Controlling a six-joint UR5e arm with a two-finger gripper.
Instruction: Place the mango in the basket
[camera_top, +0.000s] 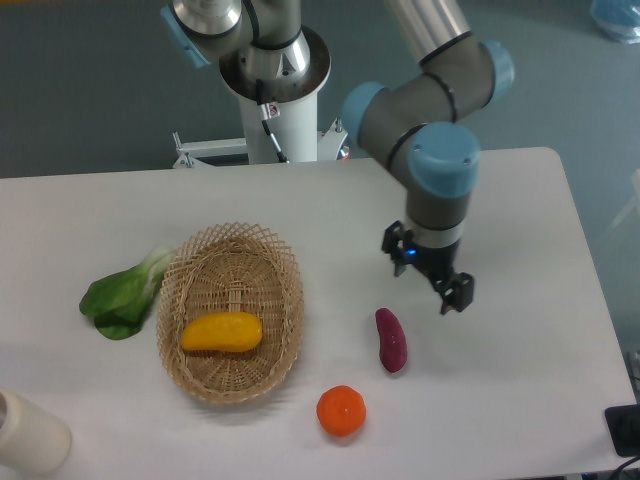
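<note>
White table (500, 200): mango (221, 332) lies inside basket (230, 311) at left. Gripper (455, 295) hangs right of sweet potato (390, 339), holding nothing; jaws are wide open.

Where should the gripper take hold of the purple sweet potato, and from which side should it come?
Grip the sweet potato across its thicker middle, coming from above. It lies flat on the table with free space on both long sides, apart from the orange and basket.
</note>
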